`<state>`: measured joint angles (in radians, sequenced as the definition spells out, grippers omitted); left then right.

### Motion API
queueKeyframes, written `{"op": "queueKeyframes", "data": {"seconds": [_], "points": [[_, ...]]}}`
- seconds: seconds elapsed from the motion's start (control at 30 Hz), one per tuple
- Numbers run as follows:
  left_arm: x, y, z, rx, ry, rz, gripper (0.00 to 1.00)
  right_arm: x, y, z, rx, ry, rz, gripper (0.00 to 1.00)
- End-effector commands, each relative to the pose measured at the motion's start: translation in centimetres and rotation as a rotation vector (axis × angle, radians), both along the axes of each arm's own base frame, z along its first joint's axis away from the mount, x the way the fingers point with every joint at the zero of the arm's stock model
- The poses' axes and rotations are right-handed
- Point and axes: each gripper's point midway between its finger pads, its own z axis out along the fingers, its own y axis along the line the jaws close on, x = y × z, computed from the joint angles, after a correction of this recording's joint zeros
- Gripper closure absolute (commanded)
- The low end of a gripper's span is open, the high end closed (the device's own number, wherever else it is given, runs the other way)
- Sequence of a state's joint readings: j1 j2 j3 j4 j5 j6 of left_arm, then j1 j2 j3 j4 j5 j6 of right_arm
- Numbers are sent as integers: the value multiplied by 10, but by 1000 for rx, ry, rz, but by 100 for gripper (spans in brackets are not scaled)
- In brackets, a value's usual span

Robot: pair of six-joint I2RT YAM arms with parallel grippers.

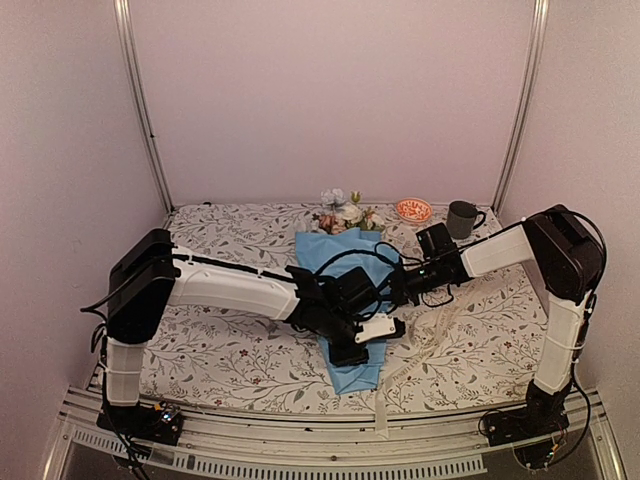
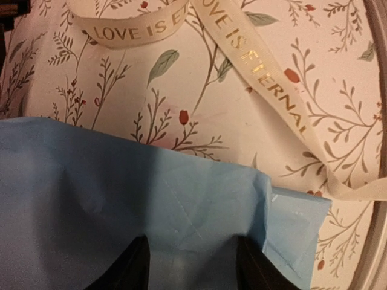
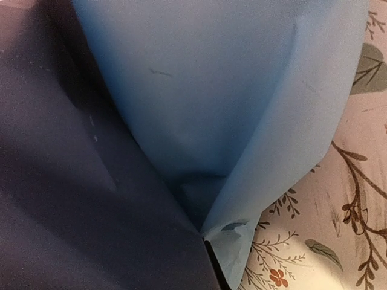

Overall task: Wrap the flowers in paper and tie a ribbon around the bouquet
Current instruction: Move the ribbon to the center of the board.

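Paper fold in right pincer

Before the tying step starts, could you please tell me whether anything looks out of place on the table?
Yes: the ribbon lies loose on the tablecloth right of the bouquet, not around it, and one end seems to trail over the near edge. It might slide off or snag.

The ribbon carries gold capital letters, seen in the left wrist view. One stretch reads "LOVE IS ETERNAL" in full. A second stretch beside it shows only "LOVE IS E" before the first crosses over it.
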<state>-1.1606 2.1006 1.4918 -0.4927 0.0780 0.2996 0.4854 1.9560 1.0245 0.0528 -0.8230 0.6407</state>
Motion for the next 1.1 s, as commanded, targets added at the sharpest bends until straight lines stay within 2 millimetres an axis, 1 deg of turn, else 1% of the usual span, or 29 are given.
{"op": "queueKeyframes", "data": {"seconds": [0.0,0.03,0.1,0.17,0.23,0.27,0.3,0.37,0.5,0.57,0.63,0.7,0.73,0.77,0.9,0.93,1.0,1.03,1.07], "points": [[-39,-53,74,-245,35,-36,45,0,5,-2,17,6,25,100],[-52,-63,83,-274,49,-59,41,0,5,-2,15,6,28,100],[-69,-74,81,-264,76,-73,36,0,5,0,12,3,31,100],[-73,-75,54,-167,107,-36,35,0,5,-1,5,-1,34,100],[-69,-69,25,-46,127,28,36,-1,4,-2,-4,-2,36,100],[-65,-66,15,-3,124,60,37,-1,3,-2,-7,-5,38,100],[-63,-63,5,33,122,83,37,-1,3,-3,-10,-5,38,100],[-58,-57,-7,86,111,127,37,-2,3,-5,-13,-4,44,100],[-44,-52,-16,146,57,200,35,-3,2,-6,-17,-7,50,100],[-37,-50,-17,160,29,226,33,-3,2,-5,-17,-8,54,100],[-32,-47,-21,184,12,248,32,-3,2,-5,-20,-9,56,100],[-33,-42,-28,213,18,252,32,-4,2,-5,-23,-10,58,100],[-36,-40,-29,222,27,252,34,-3,2,-3,-25,-13,59,100],[-37,-38,-30,231,34,250,40,-3,2,-3,-26,-13,59,100],[-56,-25,-34,267,118,218,66,0,2,3,-36,-18,56,100],[-59,-20,-37,277,133,213,75,2,3,6,-40,-20,54,100],[-64,-14,-38,274,150,207,95,4,2,9,-51,-14,50,100],[-66,-11,-37,264,157,203,100,5,3,12,-51,-12,51,100],[-70,-8,-34,248,166,197,100,5,4,16,-44,-10,54,100]]}}
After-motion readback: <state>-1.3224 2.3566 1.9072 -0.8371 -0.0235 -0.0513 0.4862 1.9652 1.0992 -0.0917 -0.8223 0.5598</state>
